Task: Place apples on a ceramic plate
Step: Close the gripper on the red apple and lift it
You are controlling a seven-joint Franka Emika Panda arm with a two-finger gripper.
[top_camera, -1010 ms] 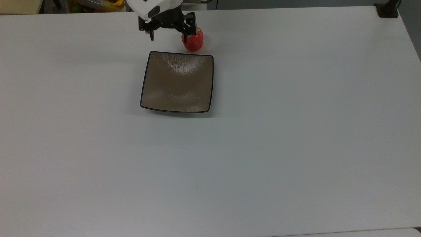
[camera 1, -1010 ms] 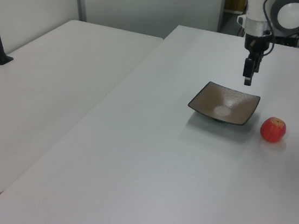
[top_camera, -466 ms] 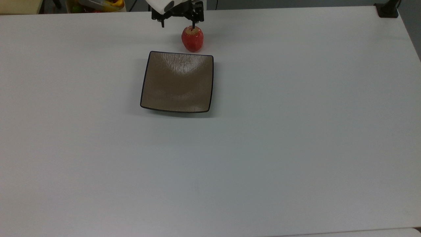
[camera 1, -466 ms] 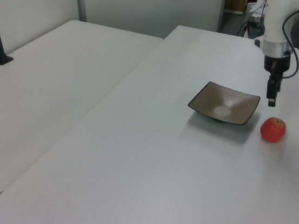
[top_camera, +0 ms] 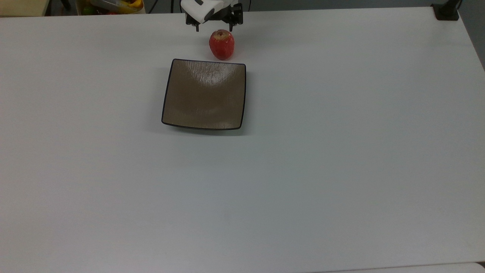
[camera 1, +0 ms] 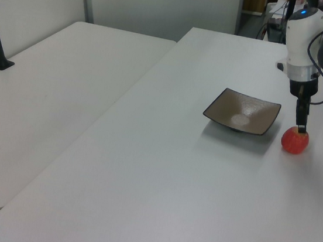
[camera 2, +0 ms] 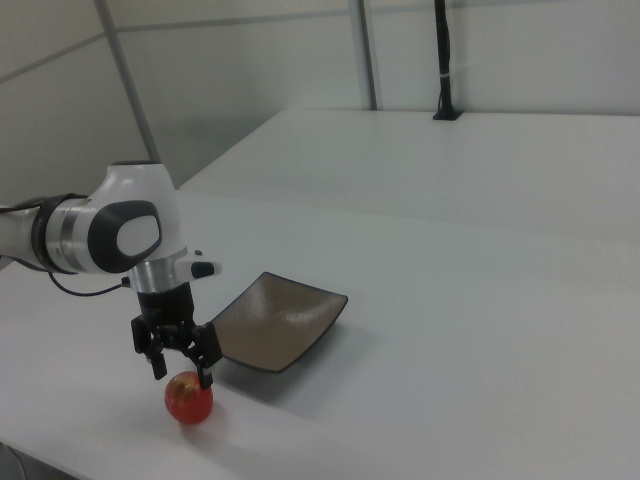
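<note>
Top view: the apple (top_camera: 221, 44) sits on the white table (top_camera: 303, 170), just off the ceramic plate (top_camera: 204, 94) at about 12 o'clock from the plate's centre, close to its far rim but not on it. The plate is bare. In the right view the apple (camera 2: 189, 398) lies at roughly 8 o'clock from the plate (camera 2: 275, 320), near its corner.

Change over the last second: the gripper (camera 2: 182, 362) was off to the 10 o'clock side of the apple in the top view, hanging beyond the plate's far rim. It has since travelled across and come down, and now stands directly over the fruit. In the left view the fingertips (camera 1: 301, 127) reach the top of the apple (camera 1: 294, 141). The apple and the plate have not shifted.

Tool state: fingers spread apart, one to each side of the apple's top, nothing held (right view). I cannot tell whether either pad is touching the skin.

Judgement: the approach is not over and the pick is still to come. Nothing is delivered yet. Next the fingers must go lower around the widest part before closing; a round, smooth fruit pinched near its crown could squirt out and roll.
</note>
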